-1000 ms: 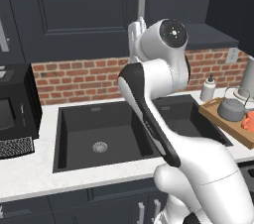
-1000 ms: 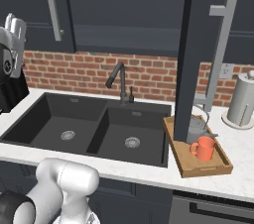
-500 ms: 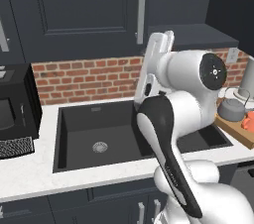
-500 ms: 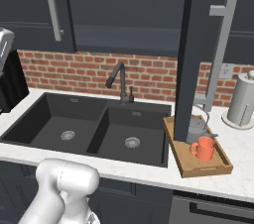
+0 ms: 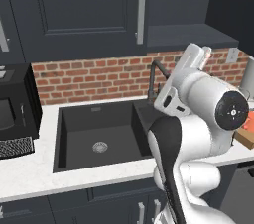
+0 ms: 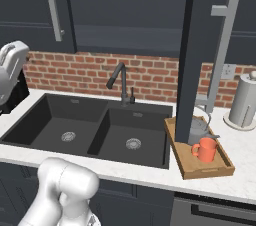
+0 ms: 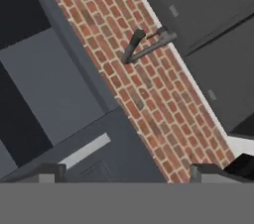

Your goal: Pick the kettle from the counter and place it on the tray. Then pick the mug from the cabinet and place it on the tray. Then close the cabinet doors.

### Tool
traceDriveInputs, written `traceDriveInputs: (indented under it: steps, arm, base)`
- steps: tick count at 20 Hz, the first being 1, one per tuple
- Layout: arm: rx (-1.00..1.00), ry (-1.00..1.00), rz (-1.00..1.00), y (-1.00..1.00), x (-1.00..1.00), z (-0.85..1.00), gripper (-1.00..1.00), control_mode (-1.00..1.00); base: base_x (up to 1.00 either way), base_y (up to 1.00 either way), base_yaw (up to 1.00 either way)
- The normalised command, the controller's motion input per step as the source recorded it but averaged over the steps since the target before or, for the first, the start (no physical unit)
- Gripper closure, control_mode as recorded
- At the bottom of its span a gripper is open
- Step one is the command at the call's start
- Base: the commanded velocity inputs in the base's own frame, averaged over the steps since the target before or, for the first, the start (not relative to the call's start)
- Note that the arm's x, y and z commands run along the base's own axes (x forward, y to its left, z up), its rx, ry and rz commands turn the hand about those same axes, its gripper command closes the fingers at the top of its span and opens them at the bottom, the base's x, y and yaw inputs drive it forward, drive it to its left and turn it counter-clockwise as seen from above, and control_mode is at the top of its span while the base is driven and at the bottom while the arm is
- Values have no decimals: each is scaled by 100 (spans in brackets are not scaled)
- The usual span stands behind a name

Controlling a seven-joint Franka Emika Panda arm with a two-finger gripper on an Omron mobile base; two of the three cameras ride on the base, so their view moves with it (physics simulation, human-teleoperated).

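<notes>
this is a home kitchen: a black double sink [image 6: 95,130] with a dark faucet [image 6: 120,84] sits in a white stone surface [image 6: 240,170], backed by red brick [image 5: 99,77], under dark wall cabinets [image 5: 84,10], beside a microwave [image 5: 15,106].

White speckled counter [image 6: 240,167] with a black double sink [image 6: 95,130] set in and a dark faucet [image 6: 120,82] behind it against the brick. At its right end, a wooden tray [image 6: 186,162] lying flat, bearing the orange mug [image 6: 205,149] and, just behind, the grey kettle [image 6: 197,129]. Further right, a pale cylinder [image 6: 245,101] upright; at the far left, a black microwave [image 5: 15,106].
</notes>
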Motion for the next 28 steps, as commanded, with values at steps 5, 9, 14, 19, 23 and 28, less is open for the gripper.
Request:
traceDriveInputs:
  steps: [5, 9, 14, 19, 23, 28]
  arm:
    - [52, 1, -35, -39, -27, 13, -100, -100]
    - [51, -1, -21, -20, -40, 5, -100, -100]
    - [39, -15, -3, -18, -37, 10, -100, -100]
    - [3, -24, 0, -12, -41, 3, -100, -100]
    - [-43, -14, 0, -12, -42, 0, -100, -100]
    - [-83, -7, 2, -10, -29, -7, -100, -100]
  base:
    - [0, 0, 0]
    - [0, 0, 0]
    - [0, 0, 0]
    - [0, 0, 0]
    - [0, 0, 0]
    - [0, 0, 0]
